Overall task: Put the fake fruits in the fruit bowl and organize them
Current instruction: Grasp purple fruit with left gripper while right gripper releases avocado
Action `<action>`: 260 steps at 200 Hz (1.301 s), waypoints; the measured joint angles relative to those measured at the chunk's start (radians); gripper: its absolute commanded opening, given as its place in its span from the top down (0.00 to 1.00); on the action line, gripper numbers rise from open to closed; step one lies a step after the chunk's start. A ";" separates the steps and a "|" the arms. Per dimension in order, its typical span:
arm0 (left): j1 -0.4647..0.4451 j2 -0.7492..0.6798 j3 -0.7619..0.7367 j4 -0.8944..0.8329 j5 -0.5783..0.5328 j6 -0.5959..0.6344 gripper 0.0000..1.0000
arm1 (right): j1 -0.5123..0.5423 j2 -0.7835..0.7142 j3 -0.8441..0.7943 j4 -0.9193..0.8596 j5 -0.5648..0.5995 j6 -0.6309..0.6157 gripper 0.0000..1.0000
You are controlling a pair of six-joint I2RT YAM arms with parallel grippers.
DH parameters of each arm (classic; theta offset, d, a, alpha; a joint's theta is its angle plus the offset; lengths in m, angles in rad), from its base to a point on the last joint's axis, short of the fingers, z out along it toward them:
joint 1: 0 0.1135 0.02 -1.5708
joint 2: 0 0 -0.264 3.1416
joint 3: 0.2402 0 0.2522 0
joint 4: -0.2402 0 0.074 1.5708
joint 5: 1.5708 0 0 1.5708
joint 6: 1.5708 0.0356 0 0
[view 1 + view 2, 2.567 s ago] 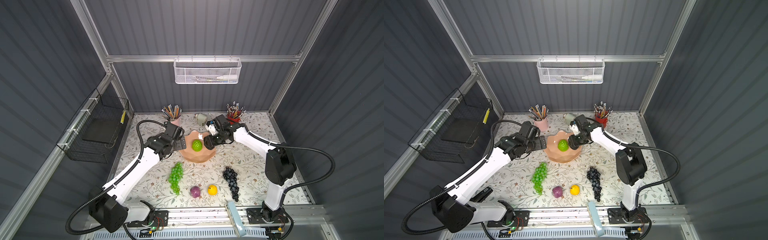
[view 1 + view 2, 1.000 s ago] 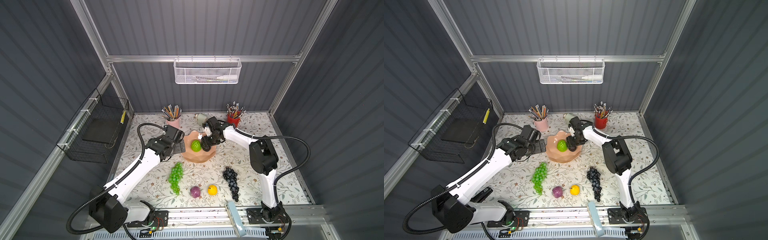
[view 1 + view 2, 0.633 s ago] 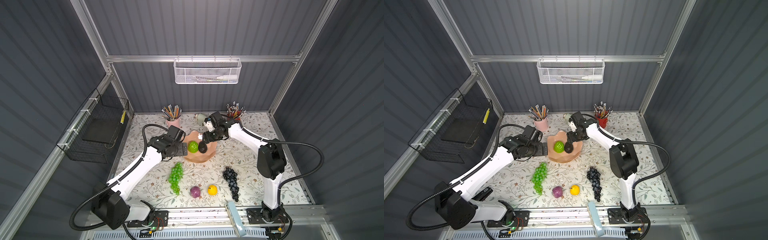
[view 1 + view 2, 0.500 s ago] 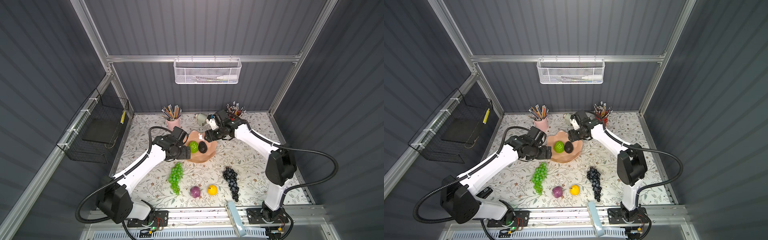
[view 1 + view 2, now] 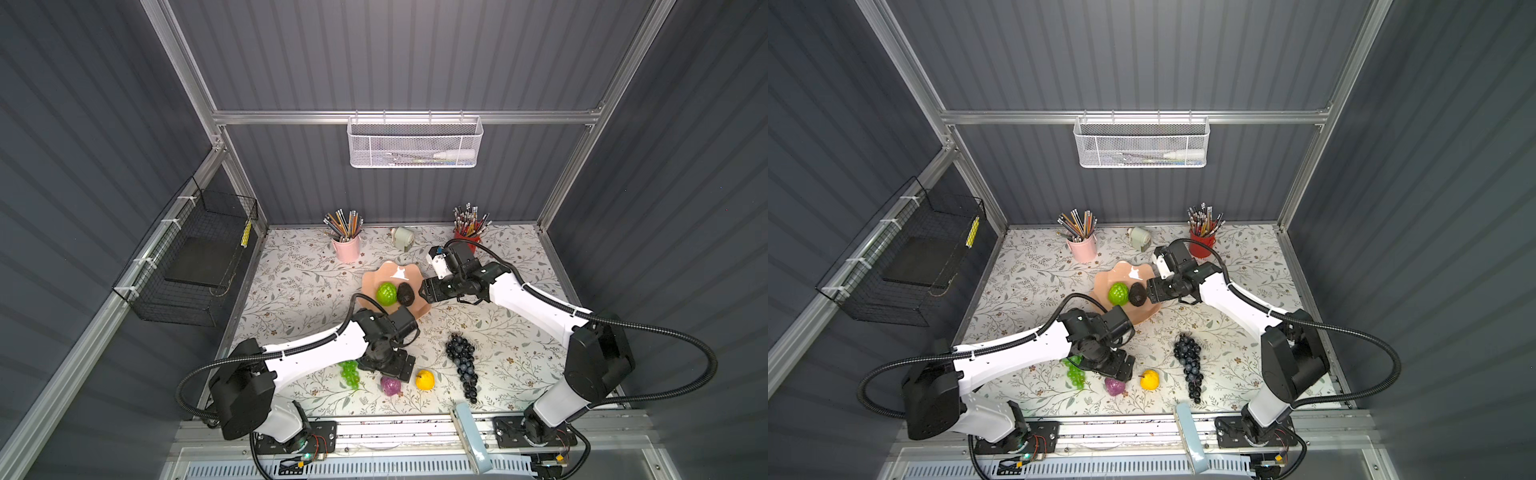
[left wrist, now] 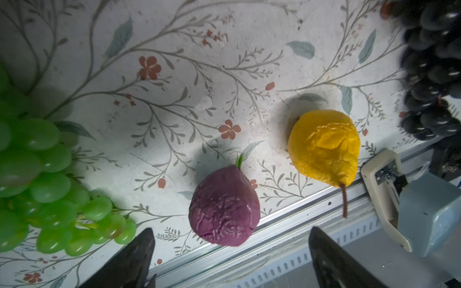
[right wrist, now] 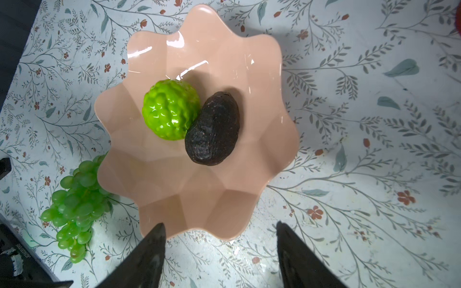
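The flowered table [image 5: 291, 291] carried everything. The pink bowl [image 7: 212, 194] stood toward the back, and the right gripper [image 7: 219, 225] hung over its rim, jaws spread and empty. The dark grapes [image 5: 461, 357] and the green grapes [image 6: 37, 174] lay outside it on the table. Inside, the bumpy green ball [image 7: 171, 112] and the avocado [image 7: 213, 129] rested touching each other. The yellow fruit [image 6: 324, 147] and the purple ball [image 6: 224, 207] sat near the front rail. The left gripper [image 6: 230, 239] was spread wide over the purple one, not gripping it. By my judgement two of six were placed and four were left, plus the arranging.
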 measured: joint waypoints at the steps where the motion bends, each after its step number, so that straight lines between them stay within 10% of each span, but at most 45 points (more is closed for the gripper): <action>1: -0.003 0.003 0.000 0.000 0.000 -0.001 0.05 | 0.000 0.000 0.000 0.001 0.000 0.001 0.29; 86: -0.032 0.121 -0.019 0.020 -0.011 -0.037 0.17 | 0.026 0.013 0.000 0.062 -0.026 0.016 0.29; 173: -0.032 0.150 -0.035 0.049 -0.015 -0.029 0.53 | 0.032 0.016 -0.004 0.065 -0.028 0.030 0.29; 260: 0.060 0.016 0.055 -0.047 -0.084 0.019 0.55 | 0.045 0.010 -0.004 0.058 -0.027 0.017 0.30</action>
